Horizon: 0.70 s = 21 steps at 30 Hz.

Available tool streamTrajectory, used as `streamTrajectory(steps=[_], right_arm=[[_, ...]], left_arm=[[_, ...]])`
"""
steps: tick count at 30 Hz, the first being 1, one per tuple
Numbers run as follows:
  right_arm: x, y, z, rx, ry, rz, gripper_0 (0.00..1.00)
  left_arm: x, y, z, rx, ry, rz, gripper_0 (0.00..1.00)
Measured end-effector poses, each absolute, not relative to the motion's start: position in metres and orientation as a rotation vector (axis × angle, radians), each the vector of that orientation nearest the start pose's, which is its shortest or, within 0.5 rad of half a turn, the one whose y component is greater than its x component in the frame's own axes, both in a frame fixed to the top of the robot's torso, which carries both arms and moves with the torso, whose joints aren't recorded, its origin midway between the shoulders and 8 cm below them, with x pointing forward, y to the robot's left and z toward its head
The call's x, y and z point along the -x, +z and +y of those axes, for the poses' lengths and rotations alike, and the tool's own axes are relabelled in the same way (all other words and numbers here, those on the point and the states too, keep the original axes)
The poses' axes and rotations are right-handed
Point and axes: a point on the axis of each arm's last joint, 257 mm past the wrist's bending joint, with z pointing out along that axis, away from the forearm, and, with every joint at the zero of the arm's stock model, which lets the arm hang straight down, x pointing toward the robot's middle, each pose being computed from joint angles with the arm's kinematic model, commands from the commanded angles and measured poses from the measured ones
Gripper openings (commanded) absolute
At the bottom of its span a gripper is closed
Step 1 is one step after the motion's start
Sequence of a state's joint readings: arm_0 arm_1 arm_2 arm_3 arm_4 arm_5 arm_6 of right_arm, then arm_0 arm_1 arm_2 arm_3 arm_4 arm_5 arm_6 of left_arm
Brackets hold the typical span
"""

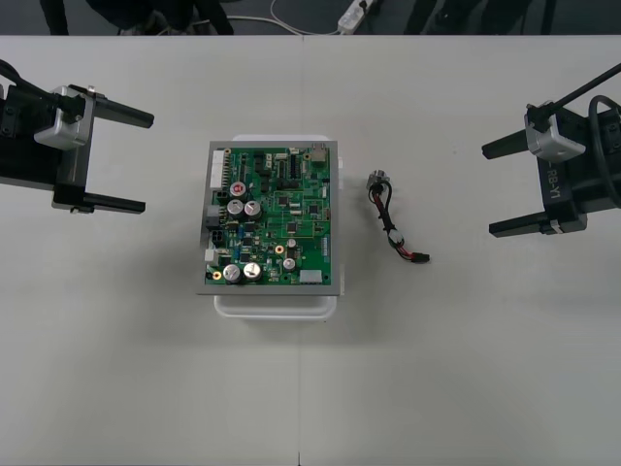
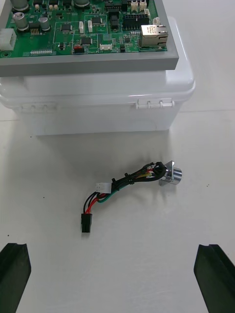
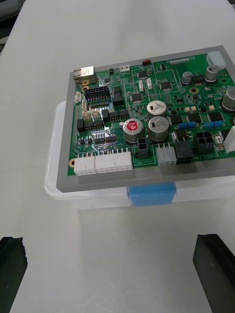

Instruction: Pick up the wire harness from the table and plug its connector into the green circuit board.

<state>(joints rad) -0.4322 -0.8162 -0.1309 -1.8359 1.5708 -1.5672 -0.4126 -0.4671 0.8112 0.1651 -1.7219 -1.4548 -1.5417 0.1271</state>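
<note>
1. Board (image 1: pixel 275 216): green, mounted on a white base (image 1: pixel 276 306) at mid-table (image 1: pixel 466 379). No plug is seen seated in it.
2. Harness (image 1: pixel 393 221): laid flat on the table at the board's right, near the base but not touching it, between the board and the right gripper. The socket (image 1: pixel 376 181) is turned toward the far edge and the plug (image 1: pixel 419 257) toward the near edge, with the wires (image 2: pixel 105 195) curved between them.
3. Left gripper (image 1: pixel 147 162): held at the table's left side, well apart from the board. It is spread wide and nothing is held.
4. Right gripper (image 1: pixel 488 190): held at the table's right side and pointed toward the harness. Its fingers (image 2: pixel 13 274) are set far apart and it is empty.
5. Step in hand: the pick-up is judged not yet begun, as the harness is untouched.
6. Next move: the right gripper is judged best placed. It would need to be brought over the harness, lowered and closed near the plug, so that the plug can afterwards be aimed at a board header. Little height is offered by the thin wires, so a grip at the plug body is favoured.
</note>
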Motion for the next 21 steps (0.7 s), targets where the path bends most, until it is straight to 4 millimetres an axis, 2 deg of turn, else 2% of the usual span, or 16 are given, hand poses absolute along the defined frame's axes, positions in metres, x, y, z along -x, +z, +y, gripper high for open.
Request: streamTrajectory(steps=[21], right_arm=[[-0.4192, -0.0897, -0.1895, 1.698, 0.341, 1.514, 0.98]], left_arm=[[-0.431, -0.0614, 0.1899, -1.739, -0.3, 1.234, 1.0]])
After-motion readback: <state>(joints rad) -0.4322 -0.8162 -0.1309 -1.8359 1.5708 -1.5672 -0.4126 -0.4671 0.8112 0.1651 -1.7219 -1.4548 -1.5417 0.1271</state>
